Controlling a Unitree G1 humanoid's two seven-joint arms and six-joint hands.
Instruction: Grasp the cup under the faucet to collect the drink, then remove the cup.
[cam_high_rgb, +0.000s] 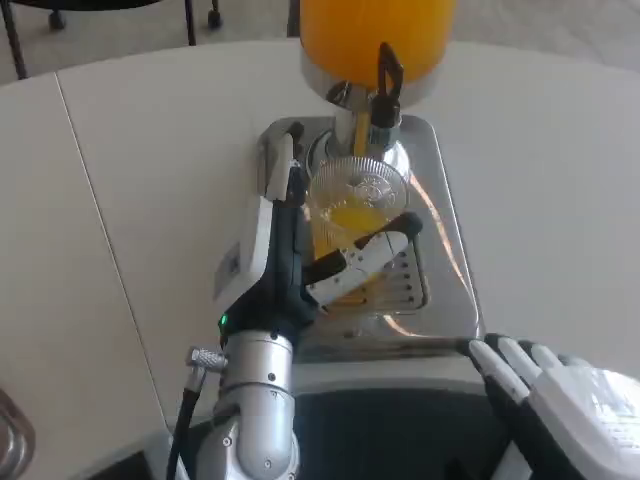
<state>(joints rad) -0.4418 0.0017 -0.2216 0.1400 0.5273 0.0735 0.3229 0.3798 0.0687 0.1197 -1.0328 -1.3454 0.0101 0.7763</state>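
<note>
Left hand (305, 240) holding clear cup (357, 205), thumb reaching across its front, fingers along its left side. Cup held upright above drip tray (445, 270) directly under faucet (385, 85) of orange juice dispenser (375, 35), partly filled with juice. Right hand (555, 395) hovering above counter (150, 170) edge, fingers loosely extended, grasping nothing, well apart from cup.
</note>
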